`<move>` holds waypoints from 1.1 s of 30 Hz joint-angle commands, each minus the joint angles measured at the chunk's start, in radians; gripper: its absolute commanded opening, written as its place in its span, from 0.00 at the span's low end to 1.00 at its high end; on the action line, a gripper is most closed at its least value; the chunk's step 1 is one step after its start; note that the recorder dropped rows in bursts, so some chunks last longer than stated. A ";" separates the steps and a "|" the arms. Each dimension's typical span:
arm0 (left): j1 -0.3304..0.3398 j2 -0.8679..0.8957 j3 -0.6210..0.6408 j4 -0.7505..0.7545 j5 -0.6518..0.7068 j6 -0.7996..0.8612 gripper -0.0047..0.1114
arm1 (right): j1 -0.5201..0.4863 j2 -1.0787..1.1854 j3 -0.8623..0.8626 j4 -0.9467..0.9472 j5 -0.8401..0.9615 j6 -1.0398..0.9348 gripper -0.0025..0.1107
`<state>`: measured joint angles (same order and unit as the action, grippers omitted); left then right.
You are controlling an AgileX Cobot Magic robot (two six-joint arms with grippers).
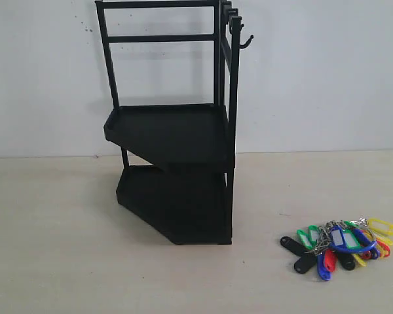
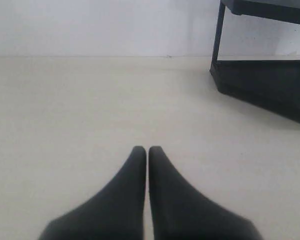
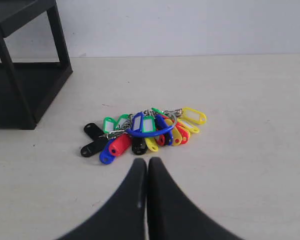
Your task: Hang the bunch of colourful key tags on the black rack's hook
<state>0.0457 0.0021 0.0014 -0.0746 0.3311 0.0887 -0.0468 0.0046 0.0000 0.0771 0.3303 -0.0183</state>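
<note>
The colourful key tag bunch (image 1: 340,243) lies flat on the table at the front right, its blue-sleeved ring on top of the spread tags. The black rack (image 1: 173,131) stands in the middle, and its small upturned hook (image 1: 247,42) sticks out to the right near the top of the upright post. Neither arm shows in the exterior view. My right gripper (image 3: 147,161) is shut and empty, its tips just short of the bunch (image 3: 142,132). Over bare table my left gripper (image 2: 147,149) is shut and empty, with the rack's lower tray (image 2: 270,85) off to one side.
The pale table top (image 1: 59,261) ends at a white wall (image 1: 327,78) behind the rack. The rack's base (image 3: 25,95) stands beside the bunch in the right wrist view.
</note>
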 commanded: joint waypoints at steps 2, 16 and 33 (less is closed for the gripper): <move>0.004 -0.002 -0.001 -0.009 -0.014 -0.010 0.08 | -0.002 -0.005 0.000 -0.001 -0.005 -0.003 0.02; 0.004 -0.002 -0.001 -0.009 -0.014 -0.010 0.08 | -0.002 -0.005 0.000 -0.001 -0.008 -0.003 0.02; 0.004 -0.002 -0.001 -0.009 -0.014 -0.010 0.08 | -0.002 -0.005 0.000 -0.001 -0.147 -0.017 0.02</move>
<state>0.0457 0.0021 0.0014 -0.0746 0.3311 0.0887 -0.0468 0.0046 0.0000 0.0771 0.2762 -0.0250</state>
